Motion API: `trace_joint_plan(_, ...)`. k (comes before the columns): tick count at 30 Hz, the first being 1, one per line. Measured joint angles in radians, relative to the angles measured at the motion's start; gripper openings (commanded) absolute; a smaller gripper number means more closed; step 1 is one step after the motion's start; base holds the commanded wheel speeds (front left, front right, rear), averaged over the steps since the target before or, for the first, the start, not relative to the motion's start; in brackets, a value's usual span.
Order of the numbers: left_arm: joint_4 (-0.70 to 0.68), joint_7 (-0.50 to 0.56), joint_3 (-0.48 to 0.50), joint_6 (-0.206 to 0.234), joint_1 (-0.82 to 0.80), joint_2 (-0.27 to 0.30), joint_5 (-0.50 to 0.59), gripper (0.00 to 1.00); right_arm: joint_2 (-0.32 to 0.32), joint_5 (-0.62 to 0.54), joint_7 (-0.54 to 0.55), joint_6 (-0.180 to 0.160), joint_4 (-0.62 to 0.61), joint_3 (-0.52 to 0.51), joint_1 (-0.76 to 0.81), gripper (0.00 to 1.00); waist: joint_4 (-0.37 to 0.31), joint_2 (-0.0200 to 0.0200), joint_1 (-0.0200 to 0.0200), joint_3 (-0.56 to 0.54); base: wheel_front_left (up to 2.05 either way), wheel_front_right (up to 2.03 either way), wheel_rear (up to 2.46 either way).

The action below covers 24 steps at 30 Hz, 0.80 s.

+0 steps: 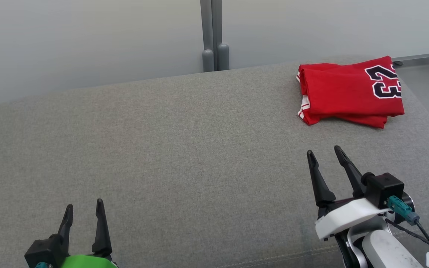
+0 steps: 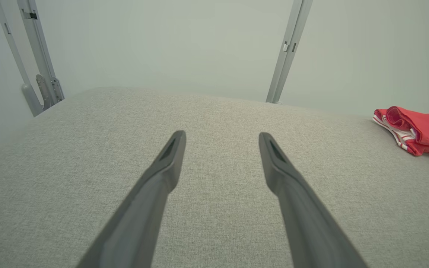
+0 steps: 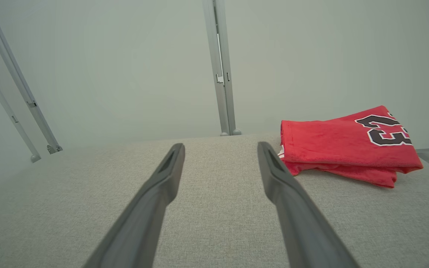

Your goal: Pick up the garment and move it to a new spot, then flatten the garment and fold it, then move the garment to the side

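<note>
The garment (image 1: 350,91) is a red jersey with a black number and white trim, lying folded at the far right of the grey padded surface (image 1: 184,149). It shows at the right in the right wrist view (image 3: 345,149) and at the right edge in the left wrist view (image 2: 419,130). My right gripper (image 1: 324,152) hovers open, short of the garment and apart from it, nothing between its fingers. My left gripper (image 1: 84,206) stands open at the lower left, far from the garment, holding nothing.
Pale wall panels with a grey upright post (image 1: 211,35) close off the back of the surface. The surface's right edge drops off just past the garment, near a grey ledge (image 1: 428,80). Wide bare fabric lies between the two grippers.
</note>
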Motion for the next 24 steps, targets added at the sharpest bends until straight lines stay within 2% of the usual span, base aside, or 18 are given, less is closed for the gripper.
trace_joint_plan(13, -0.005, 0.000, 0.012, 0.000, 0.009, -0.009, 0.032, 1.00, 0.015, -0.021, 0.000, 0.000, -0.021, -0.026, 0.030, 1.00, 0.005, 0.0000, 0.0000, -0.001, 0.00, 0.00, 0.00)
trace_joint_plan(14, -0.010, 0.000, 0.012, 0.000, 0.010, -0.010, 0.032, 0.00, 0.017, -0.027, 0.000, 0.000, -0.022, -0.026, 0.038, 0.00, 0.006, 0.0000, 0.0000, 0.000, 0.00, 0.00, 0.00)
trace_joint_plan(24, 0.044, 0.011, 0.004, -0.006, 0.022, -0.028, -0.001, 0.00, 0.033, 0.010, 0.003, 0.011, 0.021, -0.019, 0.095, 0.00, 0.008, 0.0000, 0.0000, 0.002, 0.00, 0.00, 0.00)
